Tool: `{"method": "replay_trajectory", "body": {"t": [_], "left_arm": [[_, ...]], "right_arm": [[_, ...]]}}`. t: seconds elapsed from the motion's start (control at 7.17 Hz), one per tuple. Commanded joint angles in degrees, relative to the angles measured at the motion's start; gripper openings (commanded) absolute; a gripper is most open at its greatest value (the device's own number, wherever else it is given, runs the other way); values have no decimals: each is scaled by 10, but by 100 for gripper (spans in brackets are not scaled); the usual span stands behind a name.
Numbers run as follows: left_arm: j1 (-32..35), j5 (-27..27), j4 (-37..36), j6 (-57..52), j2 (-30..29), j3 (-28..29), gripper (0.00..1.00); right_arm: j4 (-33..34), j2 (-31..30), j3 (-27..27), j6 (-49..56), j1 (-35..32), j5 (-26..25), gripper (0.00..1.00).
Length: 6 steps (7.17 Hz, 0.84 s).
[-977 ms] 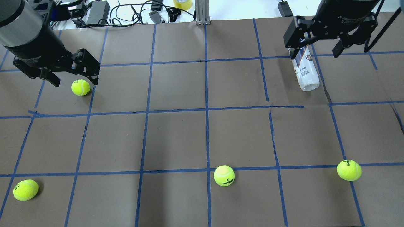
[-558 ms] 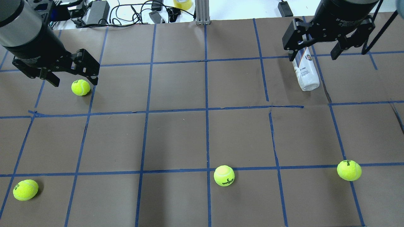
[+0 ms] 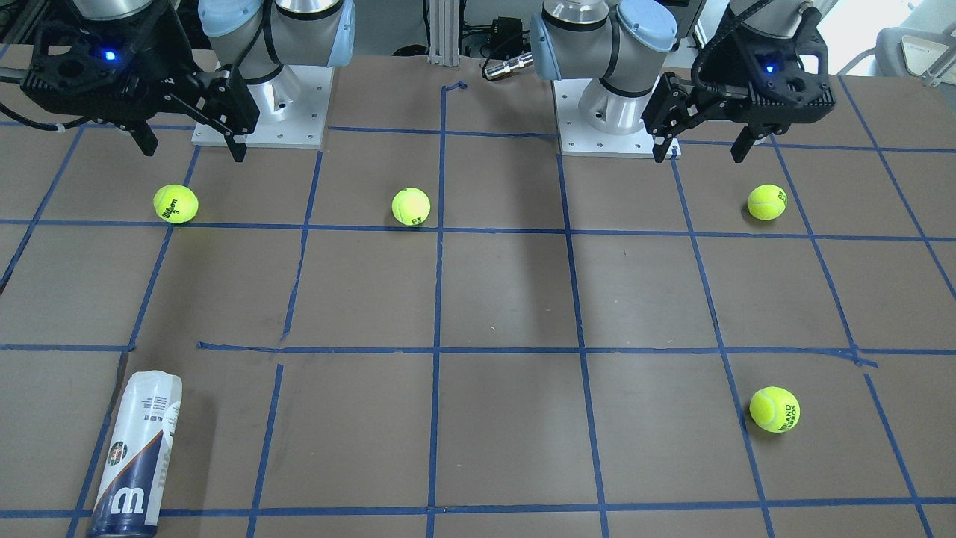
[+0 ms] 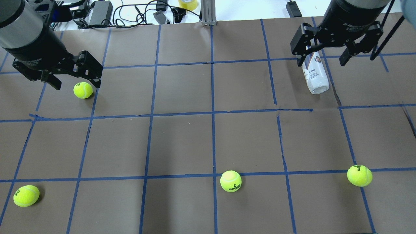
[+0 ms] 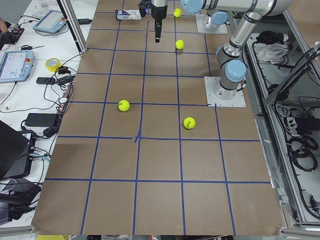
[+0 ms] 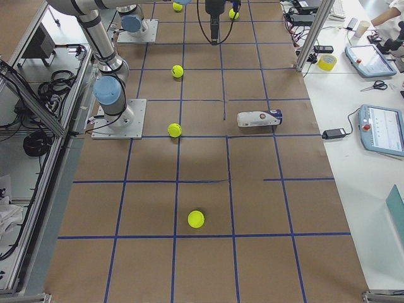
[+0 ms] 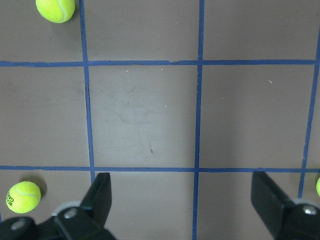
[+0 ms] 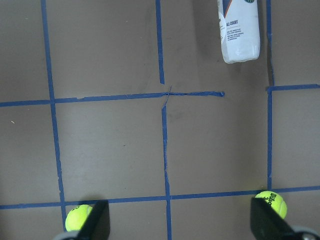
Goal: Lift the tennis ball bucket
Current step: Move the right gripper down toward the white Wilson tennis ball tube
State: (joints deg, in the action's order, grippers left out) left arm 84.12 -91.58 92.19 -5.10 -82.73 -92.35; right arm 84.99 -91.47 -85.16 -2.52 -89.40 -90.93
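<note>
In the overhead view's left part, the left gripper [image 4: 77, 83] is hovering with its jaws released and spread, grasping nothing. A tennis ball [image 4: 83, 90] is showing near its fingertips in that view. Moving right across the desk [image 4: 182, 143], the tennis ball bucket [image 4: 314, 76] is lying on its side in a far right square, well apart from every ball. The right gripper [image 4: 321, 61] is hanging over that area, jaws released wide and empty. Its wrist camera is showing the can ahead of the jaws, not between them.

Trouble is most likely coming from the round wall. A finger brushing it on the way down would probably be sending it rolling sideways. A pinch near one end would likely be leaving the long body drooping or slipping free.

The long axis is running roughly away from the robot, slightly slanted. The white end is pointing back toward the robot, and the navy "W" end is pointing toward the operators' side.
</note>
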Motion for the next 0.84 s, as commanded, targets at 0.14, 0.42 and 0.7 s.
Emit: {"method": "replay_trajectory", "body": {"t": [0.14, 0.42, 0.7], "left_arm": [[-1, 0, 2, 1, -1, 0, 100], [-1, 0, 3, 1, -1, 0, 100], [0, 0, 3, 1, -1, 0, 100]], "right_arm": [[70, 79, 5, 7, 50, 3, 100], [129, 143, 10, 94, 97, 3, 100], [225, 218, 10, 116, 100, -2, 100]]}}
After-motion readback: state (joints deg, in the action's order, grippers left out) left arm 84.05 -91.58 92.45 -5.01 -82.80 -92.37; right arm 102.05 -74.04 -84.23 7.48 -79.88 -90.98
